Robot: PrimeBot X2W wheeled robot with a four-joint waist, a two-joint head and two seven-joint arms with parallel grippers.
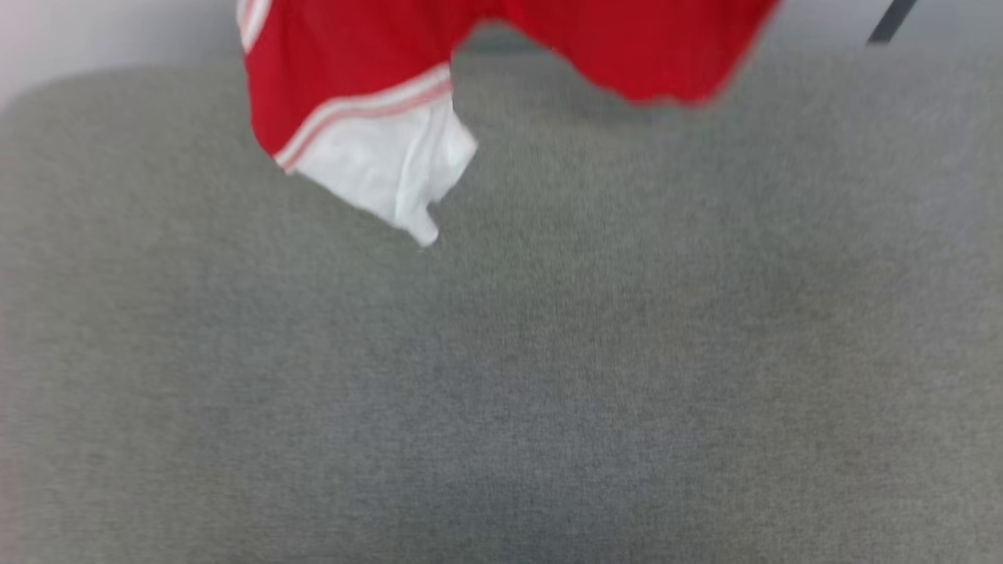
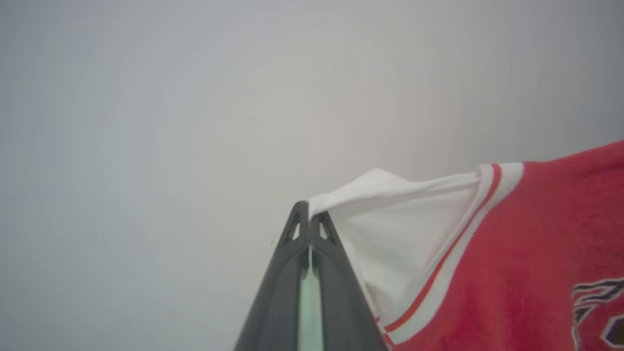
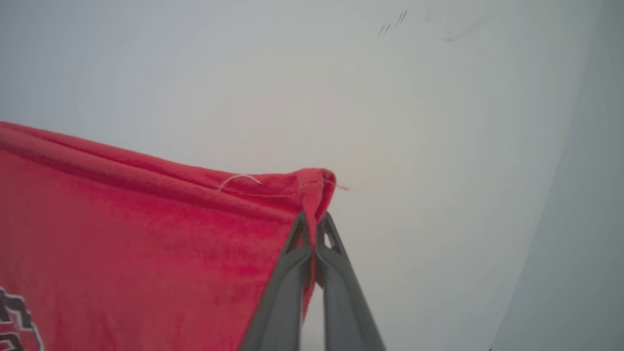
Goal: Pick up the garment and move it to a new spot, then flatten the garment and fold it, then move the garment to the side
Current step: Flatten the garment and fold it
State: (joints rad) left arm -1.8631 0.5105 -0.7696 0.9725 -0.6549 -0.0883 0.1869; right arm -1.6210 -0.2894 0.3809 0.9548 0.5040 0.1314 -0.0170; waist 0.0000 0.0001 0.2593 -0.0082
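The garment (image 1: 345,70), a red jersey with white sleeves and striped trim, hangs in the air above the grey surface (image 1: 501,352) at the top of the head view, one white sleeve (image 1: 392,172) dangling lowest. In the left wrist view my left gripper (image 2: 309,217) is shut on the edge of a white sleeve (image 2: 404,219), with the red body (image 2: 526,253) and its dark lettering stretching off to the right. In the right wrist view my right gripper (image 3: 314,226) is shut on a red hem corner (image 3: 317,187), the cloth (image 3: 146,234) spreading left.
The grey fabric surface spreads wide beneath the hanging jersey. A pale wall (image 1: 94,31) lies beyond its far edge, and a dark slanted bar (image 1: 889,19) shows at the top right.
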